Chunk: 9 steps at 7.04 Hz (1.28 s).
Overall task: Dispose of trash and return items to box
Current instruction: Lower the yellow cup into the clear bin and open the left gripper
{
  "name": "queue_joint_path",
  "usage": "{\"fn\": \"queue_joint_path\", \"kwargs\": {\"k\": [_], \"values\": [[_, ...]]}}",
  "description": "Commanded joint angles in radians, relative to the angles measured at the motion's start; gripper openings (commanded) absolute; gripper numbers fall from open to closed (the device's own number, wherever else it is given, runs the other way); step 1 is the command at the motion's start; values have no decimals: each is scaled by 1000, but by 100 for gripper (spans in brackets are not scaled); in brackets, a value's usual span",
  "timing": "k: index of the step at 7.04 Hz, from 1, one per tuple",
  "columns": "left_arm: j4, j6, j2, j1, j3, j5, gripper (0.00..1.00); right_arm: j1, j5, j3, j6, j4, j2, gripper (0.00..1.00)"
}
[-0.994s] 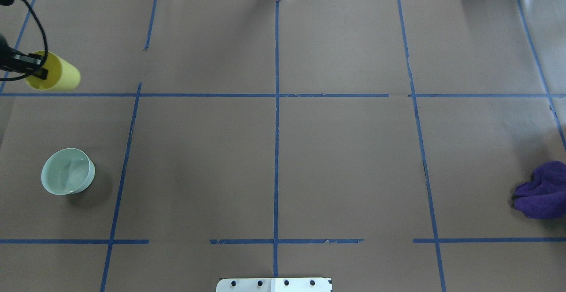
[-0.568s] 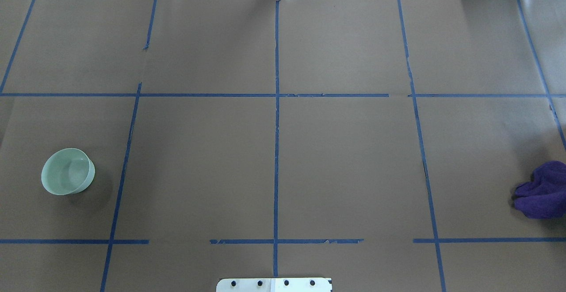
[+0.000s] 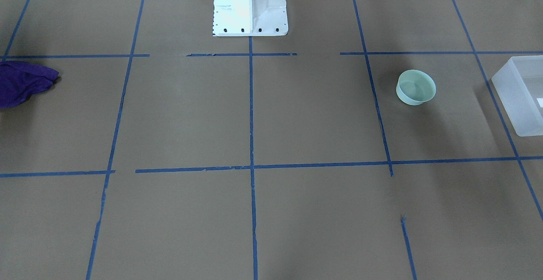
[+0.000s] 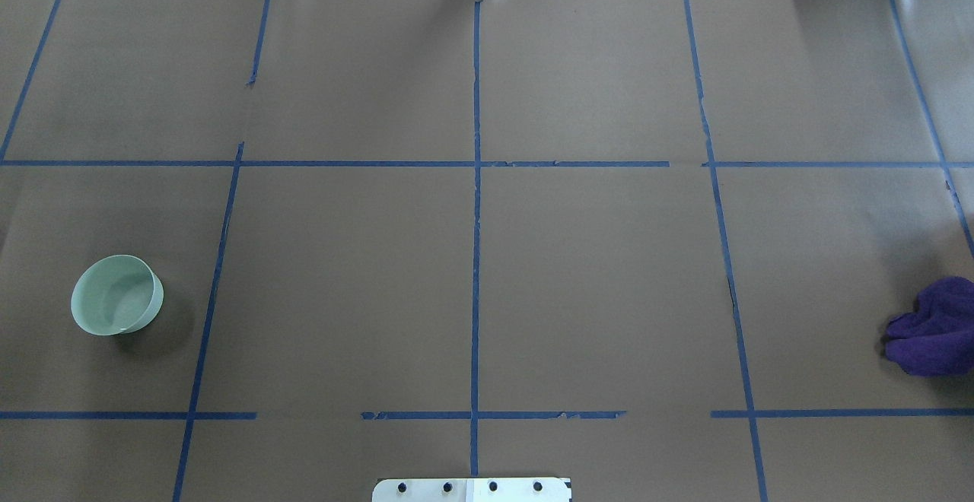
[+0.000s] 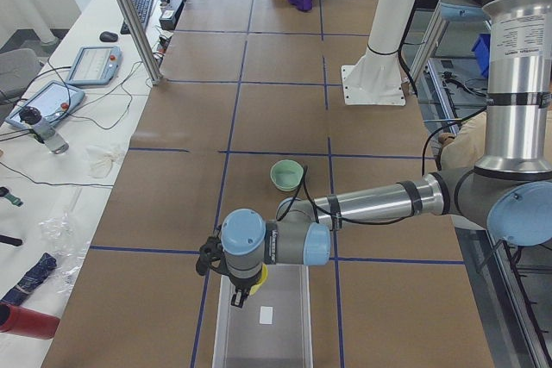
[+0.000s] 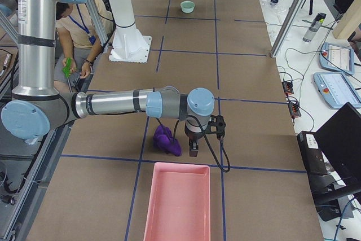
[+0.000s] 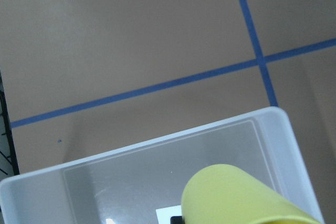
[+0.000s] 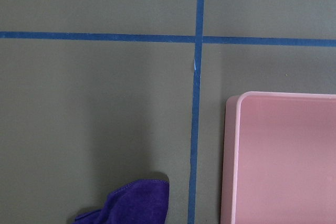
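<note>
Left fingers (image 5: 235, 298) pinch the yellow cup (image 7: 236, 198), hanging over the frosted box (image 7: 131, 177) at the counter's (image 4: 593, 274) left end; green bowl (image 4: 116, 294) sits nearby. Right fingers (image 6: 193, 149), can't tell if spread, hang just beside the purple cloth (image 6: 167, 139), pink tray (image 6: 177, 201) near.

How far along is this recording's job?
Done: nothing visibly; the box looks empty. In hand: the left gripper holds the yellow cup over the box, not yet released. Left: drop it in; the green bowl and purple cloth lie on the table.
</note>
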<state>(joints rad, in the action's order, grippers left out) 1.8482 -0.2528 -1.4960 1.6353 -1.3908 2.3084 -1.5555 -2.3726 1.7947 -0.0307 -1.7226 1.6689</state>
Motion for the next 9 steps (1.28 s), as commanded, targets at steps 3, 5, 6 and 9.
{"fn": "queue_joint_path", "kwargs": {"k": [3,5,6,9], "values": [[52,7,2,-90,99,140,0,6,-2,-9,0,0,0,100],[113,7,-7,-107,185,140,0,6,-23,-17,0,0,0,100],[115,7,-6,-112,196,140,0,6,-30,-18,0,-2,0,100],[115,9,-4,-120,203,141,84,6,-33,-12,-2,0,0,100]]}}
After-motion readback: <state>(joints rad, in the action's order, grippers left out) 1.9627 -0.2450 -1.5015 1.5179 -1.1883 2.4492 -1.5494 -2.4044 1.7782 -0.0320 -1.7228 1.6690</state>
